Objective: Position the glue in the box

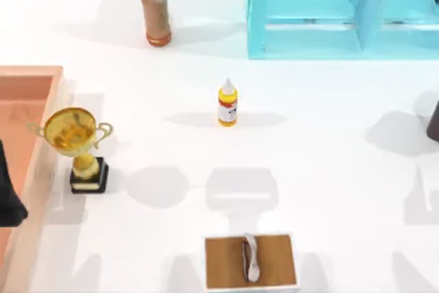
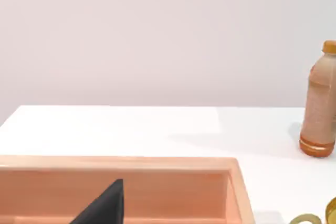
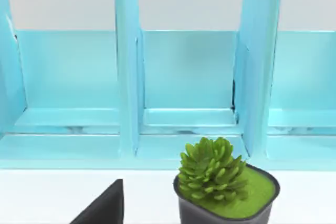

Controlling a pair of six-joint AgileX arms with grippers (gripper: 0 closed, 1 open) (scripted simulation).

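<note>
While sitting nearest, at the table's near edge around the middle: small brown-topped block (image 1: 226, 265), with a pale grey object (image 1: 251, 259) lying on its top.

Farther in, at the left: gold trophy (image 1: 77, 143) upright on a black base, just beside the right wall of the salmon-pink box (image 1: 42, 162). Box at the table's left edge, open-topped, partly cut off by the top view's left edge. Above the box's inside, dark bulk of the left arm (image 1: 8, 197), parked there; from the left wrist view, a dark wedge of the left gripper (image 2: 105, 205) over the box floor. Spread or pressed together: cannot tell.

Mid-table, near the centre: glue (image 1: 228, 104), standing upright on the bare white table (image 1: 329, 169), nozzle up, well apart from the box and from both arms, touched by nothing.

At the right edge, about level with the glue: dark pot of a succulent. From the right wrist view, a dark wedge of the right gripper (image 3: 105, 205), aimed at that potted succulent (image 3: 223, 184). Spread or pressed together: cannot tell.

Farthest: orange-brown drink bottle (image 1: 155, 8) upright at far centre-left; light-blue shelf unit (image 1: 309, 12) at far right.
</note>
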